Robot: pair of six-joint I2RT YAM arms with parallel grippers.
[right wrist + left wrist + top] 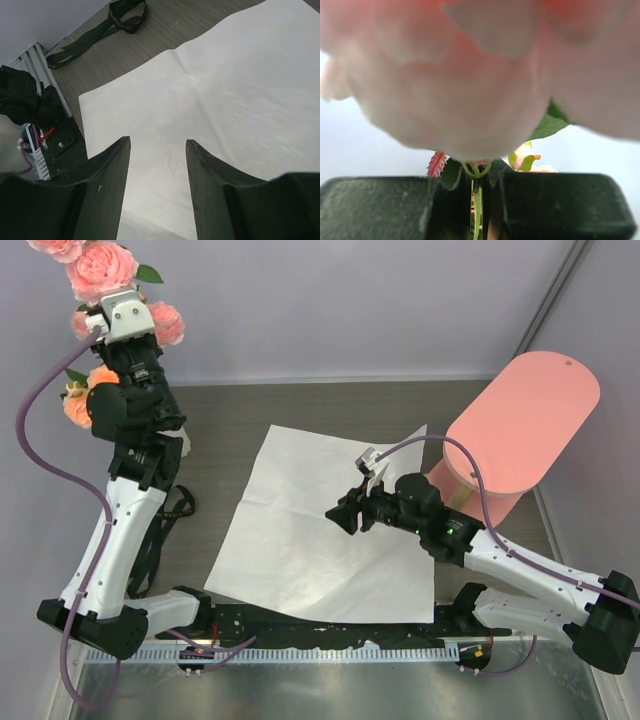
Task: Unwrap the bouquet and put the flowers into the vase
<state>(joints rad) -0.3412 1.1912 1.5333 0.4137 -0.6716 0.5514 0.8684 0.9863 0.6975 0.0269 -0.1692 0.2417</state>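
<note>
My left gripper (104, 298) is raised high at the far left, shut on a thin green stem (478, 200) of the flowers (100, 270). Pink roses crowd round the gripper, and a peach one (78, 408) hangs lower beside the arm. A blurred pink bloom (445, 75) fills the left wrist view. The white wrapping paper (330, 530) lies spread flat mid-table. My right gripper (340, 515) hovers over it, open and with nothing between its fingers (107, 170). A white sliver (181, 445) beside the left arm could be the vase; I cannot tell.
A black ribbon (165, 530) lies loose on the table left of the paper, also in the right wrist view as a ribbon (120, 17). A big pink oval stand (525, 420) occupies the back right. The arm bases and a black rail line the near edge.
</note>
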